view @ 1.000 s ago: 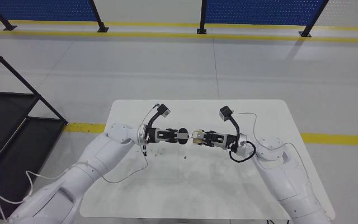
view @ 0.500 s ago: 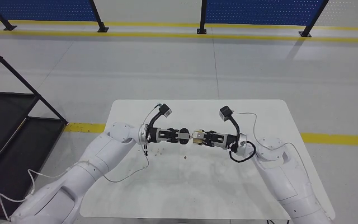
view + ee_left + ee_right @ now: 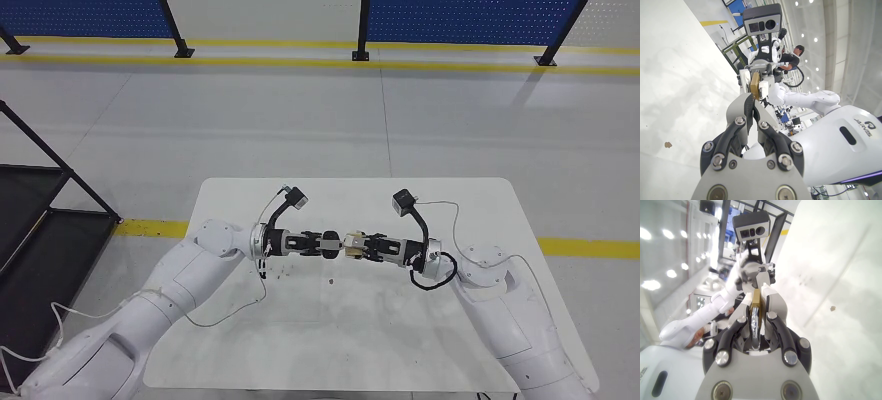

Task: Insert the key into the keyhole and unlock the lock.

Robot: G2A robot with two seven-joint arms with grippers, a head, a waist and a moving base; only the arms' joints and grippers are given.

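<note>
Left jaws, closed tight on what must be the key, its blade hidden between the pads (image 3: 749, 108), point toward 3 o'clock in the top view. Their tips sit at the near end of the brass lock (image 3: 754, 85), touching or nearly so. Right jaws, facing 9 o'clock, clamp the lock by its flanks, shackle (image 3: 755, 321) back toward the wrist. Both lie on one 9-to-3 line above mid-bench (image 3: 420, 330); the push likely runs straight along it.

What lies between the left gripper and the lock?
Almost nothing: in the left wrist view the left gripper is right at the lock, with only a small metal bit, likely the key, between.
</note>
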